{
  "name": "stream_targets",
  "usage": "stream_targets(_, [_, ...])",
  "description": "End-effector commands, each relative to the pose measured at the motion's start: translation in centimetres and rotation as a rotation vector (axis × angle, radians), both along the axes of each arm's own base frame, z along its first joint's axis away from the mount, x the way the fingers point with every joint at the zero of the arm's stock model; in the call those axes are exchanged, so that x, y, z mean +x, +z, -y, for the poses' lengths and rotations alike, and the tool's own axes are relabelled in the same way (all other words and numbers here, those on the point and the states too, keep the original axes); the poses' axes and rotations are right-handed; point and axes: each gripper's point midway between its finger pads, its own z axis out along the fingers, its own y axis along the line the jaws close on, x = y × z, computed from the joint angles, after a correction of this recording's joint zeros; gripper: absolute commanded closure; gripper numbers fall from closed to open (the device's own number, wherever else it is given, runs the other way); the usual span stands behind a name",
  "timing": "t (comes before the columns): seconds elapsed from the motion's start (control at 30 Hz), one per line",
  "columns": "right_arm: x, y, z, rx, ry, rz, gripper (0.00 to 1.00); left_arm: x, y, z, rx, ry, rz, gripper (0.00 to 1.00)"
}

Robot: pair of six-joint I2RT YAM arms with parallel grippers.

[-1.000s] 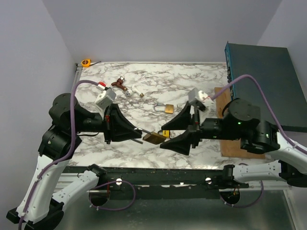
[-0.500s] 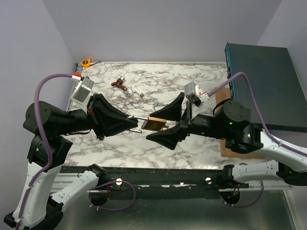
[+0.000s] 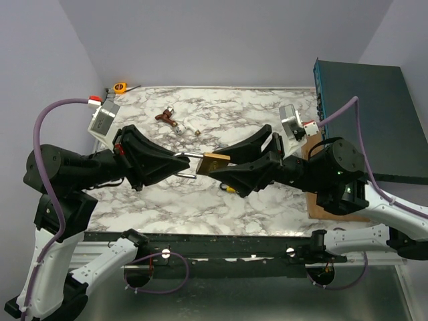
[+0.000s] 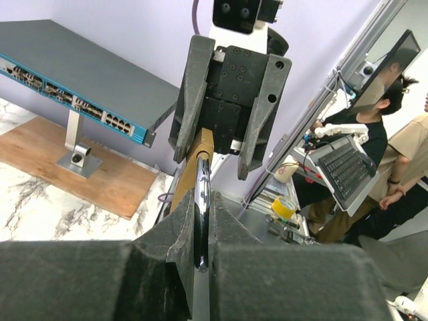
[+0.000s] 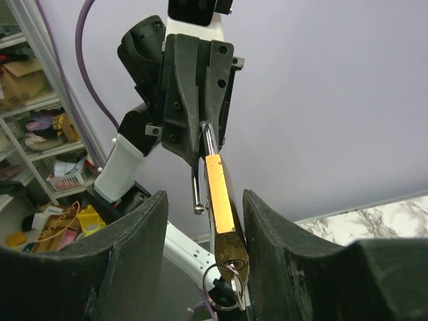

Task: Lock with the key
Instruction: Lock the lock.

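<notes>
A brass padlock [image 3: 216,162] hangs in the air between my two grippers, above the marble table [image 3: 267,107]. My left gripper [image 3: 186,162] is shut on its steel shackle [image 4: 200,221], seen edge-on between the pads in the left wrist view. In the right wrist view the padlock body [image 5: 221,200] points down, with the key and its ring [image 5: 231,284] in the keyhole. The shackle's free end [image 5: 197,200] is out of the body. My right gripper [image 5: 204,200] is open, with its fingers on either side of the body and the right finger close against it.
A red-brown tap handle [image 3: 165,116] and small parts lie at the table's back left, and an orange tape measure [image 3: 120,87] sits in the far corner. A network switch [image 3: 361,114] stands on a wooden board [image 3: 334,207] at the right. A small yellow item [image 3: 229,189] lies under the grippers.
Both arms have lifted the padlock higher. The left arm has moved almost straight up. The right wrist has turned and its fingers now straddle the lock body.
</notes>
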Motion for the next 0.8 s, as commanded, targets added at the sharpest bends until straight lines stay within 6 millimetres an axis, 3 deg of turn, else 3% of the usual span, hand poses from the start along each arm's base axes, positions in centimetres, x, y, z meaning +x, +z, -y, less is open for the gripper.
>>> stream_targets(0.0, [-0.9, 0.1, -0.7, 0.032, 0.065, -0.019, 0.5, -0.5, 3.4, -1.0, -0.116, 0.05, 0.074, 1.0])
stream_targets(0.33, [-0.7, -0.9, -1.4, 0.027, 0.067, -0.047, 0.53, -0.9, 3.9, -1.3, -0.144, 0.053, 0.073, 1.0])
stream_targets(0.67, [-0.9, 0.1, -1.0, 0.066, 0.074, -0.052, 0.74, -0.7, 3.2, -1.1, -0.131, 0.046, 0.063, 1.0])
stream_targets(0.77, [-0.9, 0.0, -1.2, 0.056, 0.077, -0.058, 0.98, -1.1, 2.8, -0.9, -0.117, 0.021, 0.067, 1.0])
